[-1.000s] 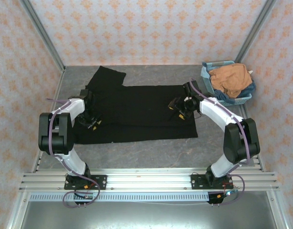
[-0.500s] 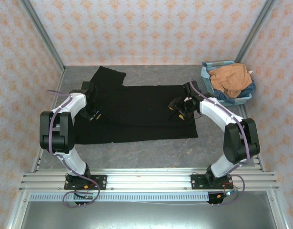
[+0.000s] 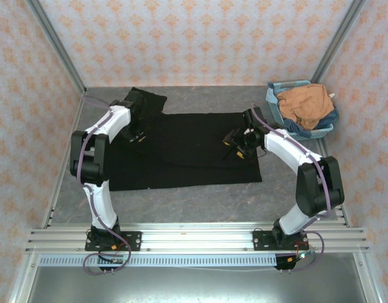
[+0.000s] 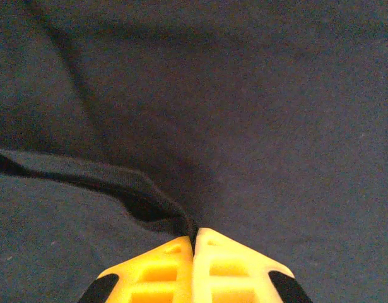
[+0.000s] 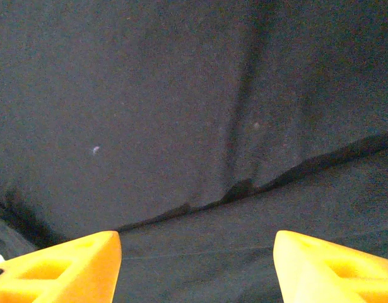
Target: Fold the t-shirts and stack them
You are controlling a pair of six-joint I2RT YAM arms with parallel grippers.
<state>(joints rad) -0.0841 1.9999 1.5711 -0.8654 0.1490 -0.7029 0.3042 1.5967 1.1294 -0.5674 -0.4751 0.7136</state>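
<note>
Black t-shirt (image 3: 187, 154) lies spread flat on grey table (image 3: 200, 202), one sleeve poking out toward the far left. Left gripper (image 3: 135, 134) sits on the shirt's far-left part near that sleeve. In the left wrist view its yellow fingertips (image 4: 156, 271) are pressed together, pinching a raised fold of the black cloth. Right gripper (image 3: 236, 144) hangs over the shirt's right end, jaws spread wide with nothing between them. Orange-tan t-shirt (image 3: 307, 104) is bunched in light-blue basket (image 3: 310, 134), far right corner, well apart from the black one.
</note>
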